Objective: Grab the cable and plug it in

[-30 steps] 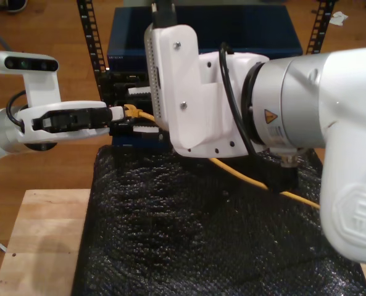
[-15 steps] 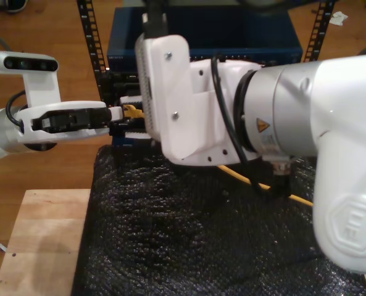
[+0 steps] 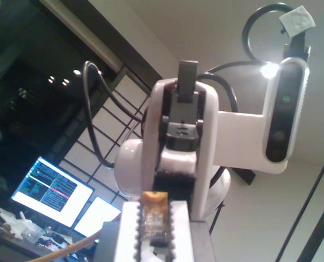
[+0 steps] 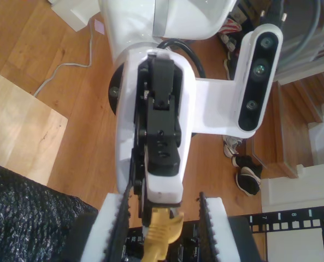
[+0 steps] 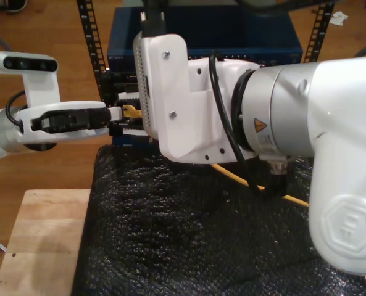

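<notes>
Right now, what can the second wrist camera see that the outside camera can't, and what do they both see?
Second wrist view's own: a close look at the cable's yellow boot sitting between the toothed fingers of my second gripper, with a gap on either side.

Exterior view's own: the cable trailing back across the black mat under my second arm, and the blue box behind.

Shared: the cable, the mat, and my first gripper meeting the cable's tip.
</notes>
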Tool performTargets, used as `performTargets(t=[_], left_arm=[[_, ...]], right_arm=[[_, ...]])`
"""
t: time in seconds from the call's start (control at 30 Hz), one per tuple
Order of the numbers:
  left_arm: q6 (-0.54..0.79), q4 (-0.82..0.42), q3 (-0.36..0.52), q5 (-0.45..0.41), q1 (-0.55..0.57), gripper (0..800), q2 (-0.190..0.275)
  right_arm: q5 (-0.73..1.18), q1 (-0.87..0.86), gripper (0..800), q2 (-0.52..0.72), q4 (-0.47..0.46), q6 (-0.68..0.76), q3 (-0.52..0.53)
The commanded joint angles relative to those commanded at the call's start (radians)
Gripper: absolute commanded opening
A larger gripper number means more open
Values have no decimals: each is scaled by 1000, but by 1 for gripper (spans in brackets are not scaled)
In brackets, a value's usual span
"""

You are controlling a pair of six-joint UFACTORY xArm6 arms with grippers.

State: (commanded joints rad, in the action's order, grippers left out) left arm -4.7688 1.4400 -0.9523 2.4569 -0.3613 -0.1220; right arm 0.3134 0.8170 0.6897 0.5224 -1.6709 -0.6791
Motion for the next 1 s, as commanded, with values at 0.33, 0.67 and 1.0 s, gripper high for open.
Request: performTargets(t=[0.33, 0.67, 1.0], left_arm=[[0, 2, -2, 6, 0, 9, 0], [0, 2, -2, 17, 0, 11, 0], [0, 2, -2, 17, 2, 13, 0]], right_arm=[[-2, -2, 297, 0, 0, 0, 2], [-3, -2, 260, 0, 0, 0, 2], [-6, -2, 206, 0, 2, 2, 3]])
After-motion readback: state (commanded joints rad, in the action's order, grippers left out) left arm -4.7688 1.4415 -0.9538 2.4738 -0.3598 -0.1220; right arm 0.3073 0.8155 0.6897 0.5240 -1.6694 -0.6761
